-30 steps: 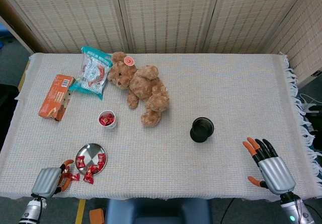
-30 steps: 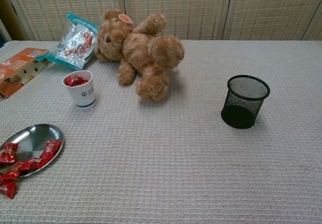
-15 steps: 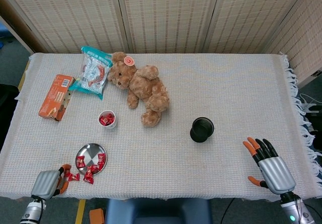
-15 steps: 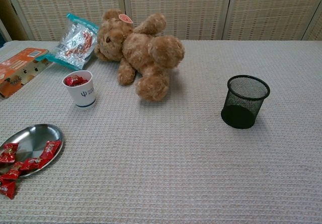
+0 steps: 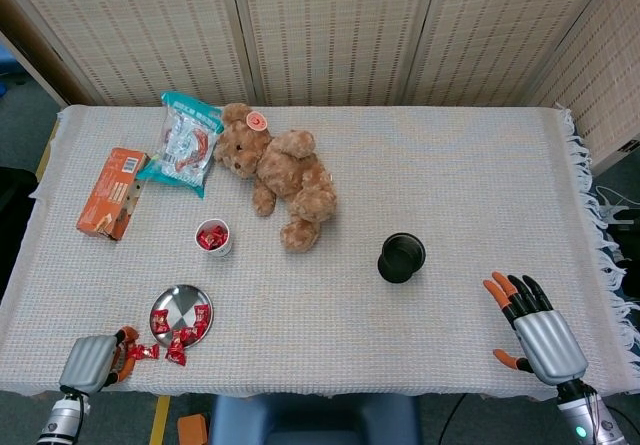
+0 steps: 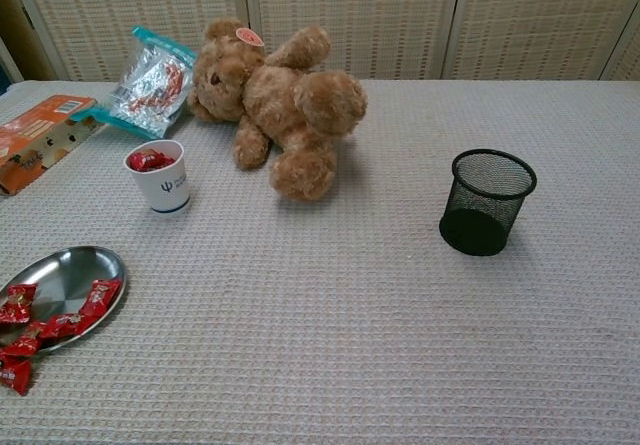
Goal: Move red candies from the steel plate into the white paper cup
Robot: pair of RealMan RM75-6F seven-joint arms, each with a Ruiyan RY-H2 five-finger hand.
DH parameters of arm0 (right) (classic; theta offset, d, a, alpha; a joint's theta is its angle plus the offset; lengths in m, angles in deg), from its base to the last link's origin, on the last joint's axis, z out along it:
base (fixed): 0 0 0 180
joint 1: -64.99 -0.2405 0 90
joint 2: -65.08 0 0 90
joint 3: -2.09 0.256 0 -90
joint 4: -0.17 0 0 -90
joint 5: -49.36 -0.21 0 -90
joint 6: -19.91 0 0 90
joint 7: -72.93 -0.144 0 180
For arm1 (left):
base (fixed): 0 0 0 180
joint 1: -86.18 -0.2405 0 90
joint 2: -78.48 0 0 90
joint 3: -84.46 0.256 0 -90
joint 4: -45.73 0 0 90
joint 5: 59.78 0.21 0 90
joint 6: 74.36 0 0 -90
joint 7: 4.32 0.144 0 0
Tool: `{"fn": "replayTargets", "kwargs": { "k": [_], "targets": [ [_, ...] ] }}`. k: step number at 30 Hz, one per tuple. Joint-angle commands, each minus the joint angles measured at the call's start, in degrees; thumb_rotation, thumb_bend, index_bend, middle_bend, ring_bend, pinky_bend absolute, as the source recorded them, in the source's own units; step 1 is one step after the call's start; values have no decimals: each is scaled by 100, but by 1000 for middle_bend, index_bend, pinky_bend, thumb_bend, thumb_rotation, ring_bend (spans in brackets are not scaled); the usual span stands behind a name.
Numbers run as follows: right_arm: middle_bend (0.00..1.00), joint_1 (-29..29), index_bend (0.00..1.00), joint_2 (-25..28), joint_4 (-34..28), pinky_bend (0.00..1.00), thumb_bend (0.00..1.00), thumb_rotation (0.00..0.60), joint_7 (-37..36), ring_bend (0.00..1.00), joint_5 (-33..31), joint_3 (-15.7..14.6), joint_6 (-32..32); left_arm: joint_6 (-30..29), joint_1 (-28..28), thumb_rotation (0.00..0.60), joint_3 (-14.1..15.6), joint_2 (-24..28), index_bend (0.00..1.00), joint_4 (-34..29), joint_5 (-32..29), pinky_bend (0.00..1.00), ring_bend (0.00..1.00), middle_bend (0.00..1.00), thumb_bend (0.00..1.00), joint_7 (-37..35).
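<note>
A: Where do the red candies (image 5: 182, 331) lie just now?

B: Mostly on the near rim of the steel plate (image 5: 180, 307), at the front-left of the bench (image 5: 450, 185). A couple have spilled off its near-left edge onto the cloth. The white paper cup (image 5: 214, 236) stands behind the plate, a little to the right, and already holds some red wrappers.

A: And which robot hand is nearer?

B: The left robot hand (image 5: 92, 362), plainly. It sits at the front-left corner, with the spilled candies just beside its fingertips on the right and the plate beyond them, up and to the right. The right robot hand (image 5: 530, 330) is well apart, at the far front-right corner past the black mesh pot (image 5: 401, 257).

A: What are the hands doing?

B: The right is released, fingers spread, holding nothing. The left has its fingers curled beneath the palm; whether they pinch a candy I cannot tell.

A: So the next move?

B: I judge the left reaches rightward and away from the bench edge, candies first, then on the same diagonal to the cup.
</note>
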Motion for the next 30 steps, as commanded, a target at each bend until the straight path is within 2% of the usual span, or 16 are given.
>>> {"fn": "replayTargets", "kwargs": {
  "k": [1, 9, 19, 24, 27, 30],
  "targets": [
    [0, 1, 0, -1, -2, 0, 16, 600, 6, 0, -5, 2, 0, 32, -8, 600, -13, 4, 423, 18, -6, 1000, 897, 889, 391, -12],
    [0, -7, 0, -3, -1, 0, 15, 600, 5, 0, -24, 8, 16, -111, -59, 600, -64, 22, 492, 19, 132, 1000, 897, 893, 402, -163],
    [0, -11, 0, -6, 2, 0, 15, 600, 10, 0, -61, 22, 28, -258, 13, 600, -195, 398, 498, -405, 364, 1000, 897, 895, 403, -537],
    [0, -16, 0, -15, 10, 0, 15, 600, 21, 0, -99, 39, 42, -178, 268, 600, -452, 699, 498, -762, 407, 1000, 897, 895, 404, -545],
    [0, -26, 0, -26, 17, 0, 15, 600, 34, 0, -135, 50, 71, -50, 567, 600, -715, 878, 498, -1027, 440, 1000, 899, 896, 402, -387],
    [0, -34, 0, -34, 19, 0, 15, 600, 50, 0, -156, 57, 89, 323, 972, 600, -1016, 1011, 498, -1242, 306, 1000, 900, 897, 400, -105]
  ]
}}
